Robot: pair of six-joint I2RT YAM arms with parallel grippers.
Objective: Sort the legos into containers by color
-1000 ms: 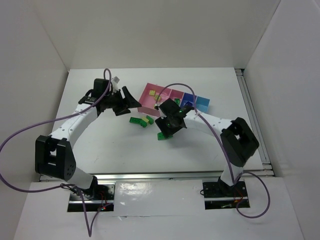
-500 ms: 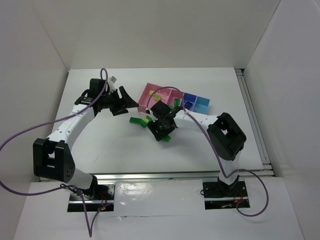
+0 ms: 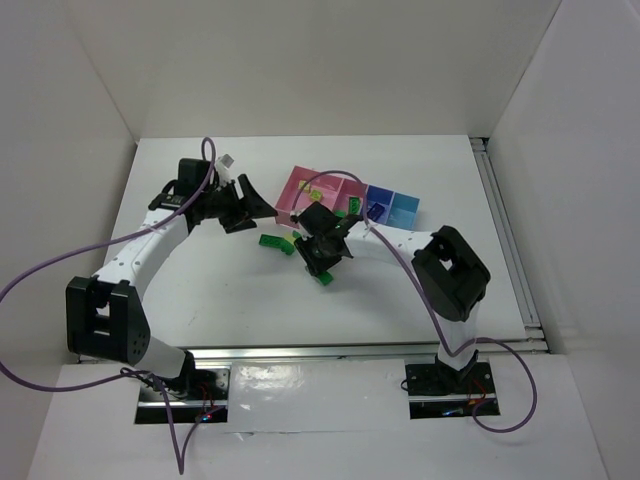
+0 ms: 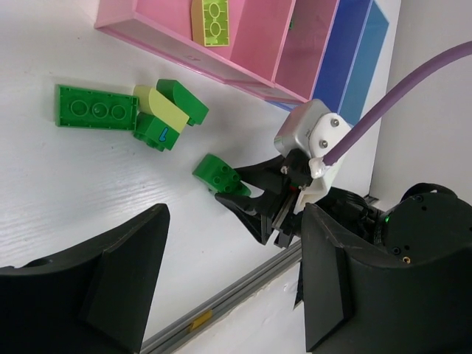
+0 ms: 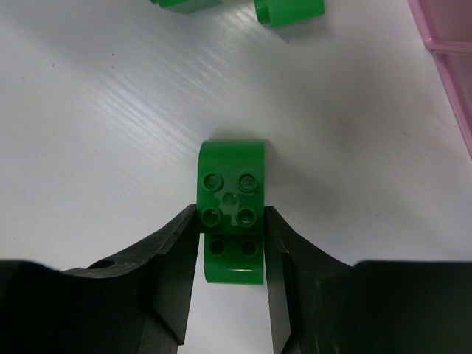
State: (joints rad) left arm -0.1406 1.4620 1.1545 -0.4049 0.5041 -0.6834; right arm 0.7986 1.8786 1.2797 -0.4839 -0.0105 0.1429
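My right gripper (image 5: 231,221) is shut on a dark green lego (image 5: 231,181) that rests on the white table; both fingers press its sides. In the top view this gripper (image 3: 322,268) is just in front of the joined containers: pink (image 3: 300,190), magenta (image 3: 340,190), blue (image 3: 378,203), light blue (image 3: 404,208). The left wrist view shows the held lego (image 4: 217,174) too. My left gripper (image 3: 258,205) is open and empty, left of the pink bin. A lime-yellow lego (image 4: 212,21) lies in the pink bin.
A loose cluster lies on the table in front of the pink bin: a flat dark green brick (image 4: 96,107), a lime-yellow brick (image 4: 161,109) and two small green bricks (image 4: 183,99). The cluster's edge shows at the top of the right wrist view (image 5: 287,10).
My right gripper has moved left and down toward the cluster and now stands closed around the green lego on the table. The left arm has shifted slightly left.
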